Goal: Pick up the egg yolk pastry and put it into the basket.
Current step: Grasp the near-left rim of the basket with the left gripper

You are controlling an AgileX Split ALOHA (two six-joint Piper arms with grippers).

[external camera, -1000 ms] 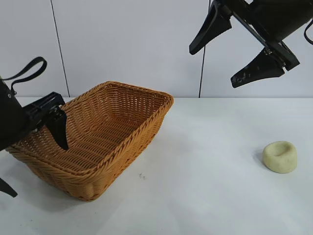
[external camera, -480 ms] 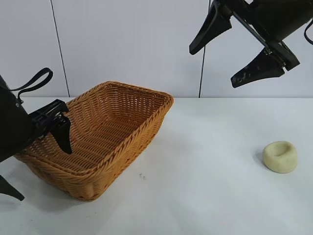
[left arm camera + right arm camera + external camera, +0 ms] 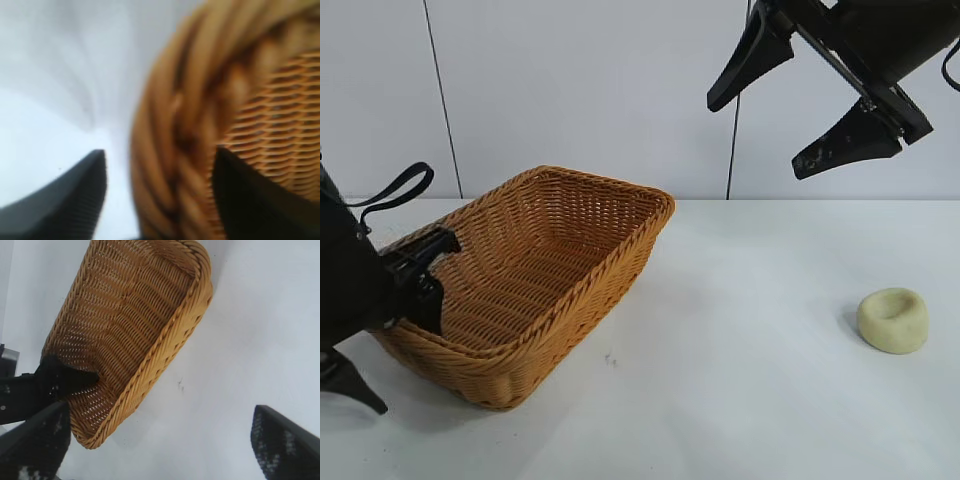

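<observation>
Fingers of the left gripper (image 3: 160,195) straddle the braided rim of the basket (image 3: 610,200) at its end nearest the left arm, one finger (image 3: 425,290) inside the wall and the other (image 3: 355,385) outside it above the bench (image 3: 740,400); whether they clamp the rim or merely bracket it cannot be told. Egg yolk pastry (image 3: 892,320) rests on the bench, well apart from the basket, on the side of the right arm. Right gripper (image 3: 805,105) hangs high above the bench, between basket and pastry, with its fingers spread wide and holding nothing.
</observation>
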